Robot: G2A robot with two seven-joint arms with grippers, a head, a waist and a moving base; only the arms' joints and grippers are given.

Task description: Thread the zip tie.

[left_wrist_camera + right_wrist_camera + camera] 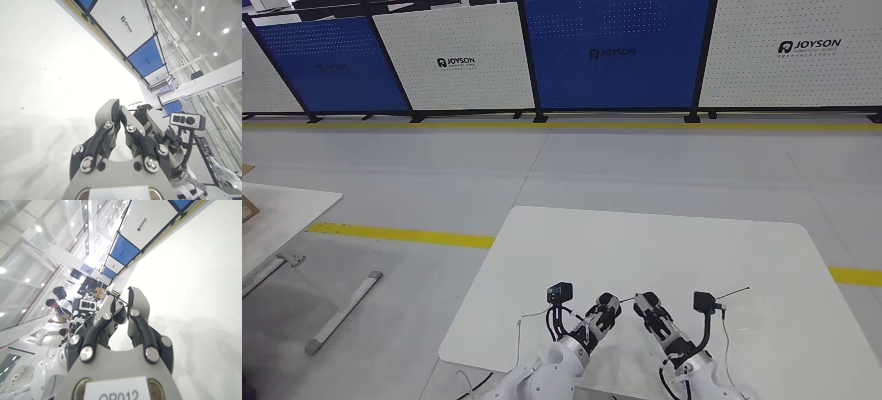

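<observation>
Both arms sit close together near the front edge of the white table (662,240). My left gripper (120,111) is shut, and a thin black zip tie (132,109) sticks out from its fingertips toward the right gripper (144,111) just beyond. In the right wrist view my right gripper (122,300) stands with its fingers a little apart. The zip tie (118,298) crosses at its fingertips, with the left gripper (120,313) visible through the gap. From above, the left gripper (607,302) and right gripper (645,302) almost touch tip to tip.
A second thin black strand (135,103) lies on the table past the grippers. From above, a black strand (732,293) and a faint clear round shape (749,312) lie to the right of the arms. Another table (282,215) stands far left.
</observation>
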